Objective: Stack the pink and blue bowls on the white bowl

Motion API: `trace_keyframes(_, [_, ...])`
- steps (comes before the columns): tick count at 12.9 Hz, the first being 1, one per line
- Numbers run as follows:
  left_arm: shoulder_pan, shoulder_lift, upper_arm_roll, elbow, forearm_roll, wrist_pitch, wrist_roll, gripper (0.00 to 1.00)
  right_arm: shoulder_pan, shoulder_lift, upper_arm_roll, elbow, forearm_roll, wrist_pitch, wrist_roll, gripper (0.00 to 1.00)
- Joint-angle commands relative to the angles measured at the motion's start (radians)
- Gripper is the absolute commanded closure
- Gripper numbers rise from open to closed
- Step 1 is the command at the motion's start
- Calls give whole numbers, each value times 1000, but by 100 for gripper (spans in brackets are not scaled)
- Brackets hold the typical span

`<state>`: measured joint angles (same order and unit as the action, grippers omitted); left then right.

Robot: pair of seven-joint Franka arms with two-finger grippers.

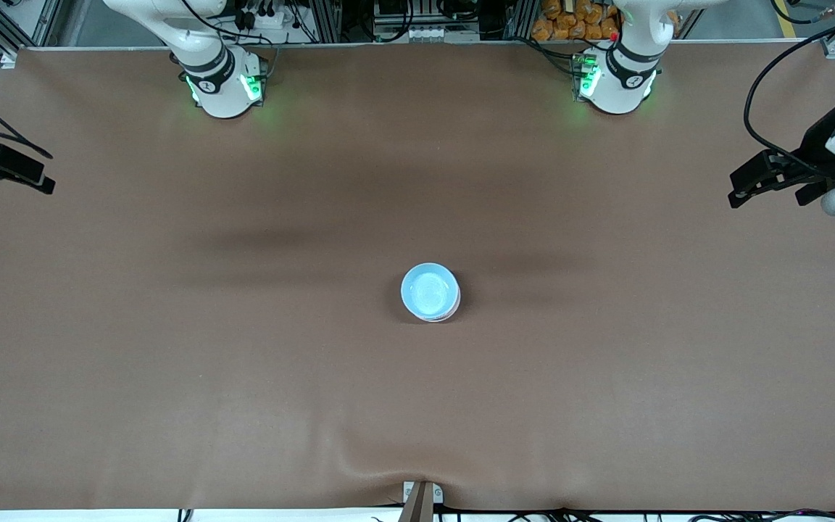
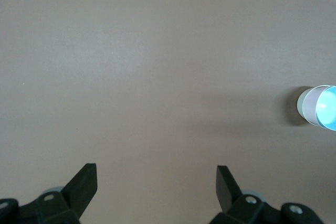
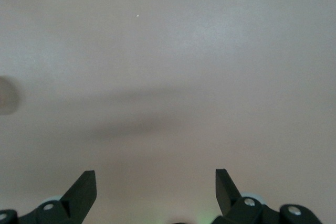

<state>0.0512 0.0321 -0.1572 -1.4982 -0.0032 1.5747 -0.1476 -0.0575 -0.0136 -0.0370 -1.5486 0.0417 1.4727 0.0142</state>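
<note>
The light blue bowl sits on top of a stack in the middle of the table. Pale rims show just under it; I cannot tell pink from white there. In the left wrist view the blue bowl shows with a whitish bowl wall beneath it. My left gripper hangs open and empty over the left arm's end of the table, away from the stack; in its own view it is over bare table. My right gripper hangs open and empty over the right arm's end; its own view shows only table.
The brown table cover is bare around the stack. The arm bases stand along the edge farthest from the front camera. A small mount sits at the nearest edge.
</note>
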Motion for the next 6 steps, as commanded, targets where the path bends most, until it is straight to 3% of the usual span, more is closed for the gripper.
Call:
trace_keyframes(1, [7, -11, 1, 4, -12, -10, 17, 0, -16, -32, 22, -28, -29, -3, 20, 0])
trace_keyframes(6, [6, -11, -1, 6, -9, -10, 19, 0, 5, -31, 28, -21, -33, -17, 107, 0])
